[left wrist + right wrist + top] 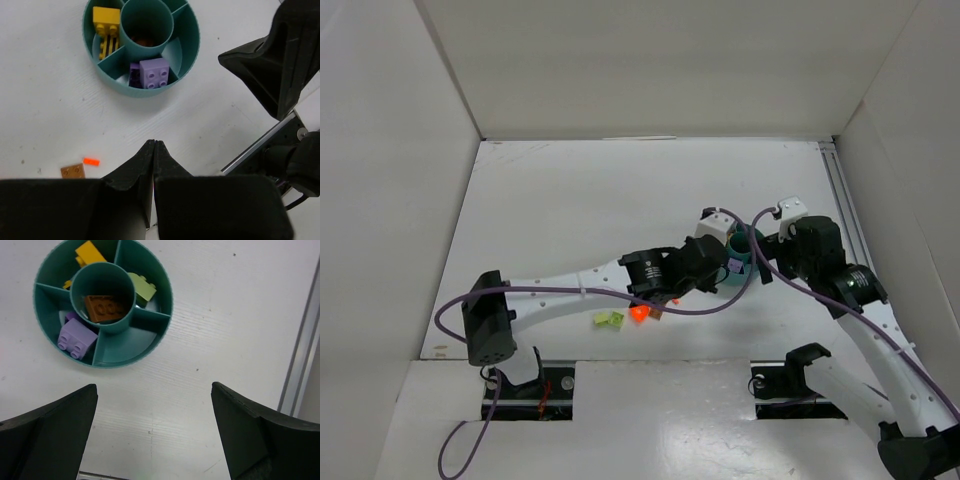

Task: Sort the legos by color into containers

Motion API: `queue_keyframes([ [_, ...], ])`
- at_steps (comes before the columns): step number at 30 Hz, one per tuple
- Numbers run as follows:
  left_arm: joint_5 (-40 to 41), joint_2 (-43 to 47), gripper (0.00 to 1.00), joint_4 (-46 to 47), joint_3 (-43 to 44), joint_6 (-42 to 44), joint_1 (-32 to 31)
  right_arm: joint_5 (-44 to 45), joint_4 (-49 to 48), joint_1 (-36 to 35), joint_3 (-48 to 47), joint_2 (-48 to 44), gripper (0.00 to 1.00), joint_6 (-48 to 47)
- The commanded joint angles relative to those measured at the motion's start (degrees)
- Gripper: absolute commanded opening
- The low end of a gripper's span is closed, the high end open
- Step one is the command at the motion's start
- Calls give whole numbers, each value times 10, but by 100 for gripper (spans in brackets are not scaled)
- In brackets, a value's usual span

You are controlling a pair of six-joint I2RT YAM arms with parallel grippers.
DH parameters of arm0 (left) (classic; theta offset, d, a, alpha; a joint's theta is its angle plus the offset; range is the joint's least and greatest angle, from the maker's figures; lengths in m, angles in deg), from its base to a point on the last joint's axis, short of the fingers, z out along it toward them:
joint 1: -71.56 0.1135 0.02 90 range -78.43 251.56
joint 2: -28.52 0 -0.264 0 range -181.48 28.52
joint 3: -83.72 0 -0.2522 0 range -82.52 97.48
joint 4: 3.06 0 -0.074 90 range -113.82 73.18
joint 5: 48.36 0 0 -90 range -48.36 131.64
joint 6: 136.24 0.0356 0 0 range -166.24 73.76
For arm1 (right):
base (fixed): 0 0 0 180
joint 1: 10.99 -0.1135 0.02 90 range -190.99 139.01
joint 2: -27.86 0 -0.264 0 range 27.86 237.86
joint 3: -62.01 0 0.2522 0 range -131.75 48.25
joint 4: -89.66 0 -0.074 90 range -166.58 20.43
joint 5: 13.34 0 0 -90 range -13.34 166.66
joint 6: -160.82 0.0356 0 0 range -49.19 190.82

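Left gripper [154, 146] is pressed together, empty; right gripper [154, 390] stands wide apart, empty. Teal bowl [168, 305], right wrist view: brown brick [104, 308] in central cup [79, 282], purple brick [76, 337] at 7 o'clock, yellow brick [89, 252] at 12, green brick [142, 290] at 2.

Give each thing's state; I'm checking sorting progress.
Left claw: shut, empty.
Right claw: open, empty.
Round teal plastic divided bowl: upright, partly filled.
Dark brown plastic brick: in the central cup.
Purple plastic bricks: in one outer compartment.
Yellow plastic bricks: in another outer compartment.
Pale green plastic brick: in a third compartment.
Light brown plastic brick: loose on the table.
Lime green plastic brick: loose on the table.
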Motion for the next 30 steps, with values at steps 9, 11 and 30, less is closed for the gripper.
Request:
queue_keyframes([
  [9,-32,-111,0,17,134,69,-12,152,52,8,-21,-48,100,98],
  [11,-32,-136,0,17,161,77,-12,174,63,8,-26,-64,100,123],
  [30,-34,-324,0,-20,363,103,19,260,90,8,-26,-199,100,188],
])
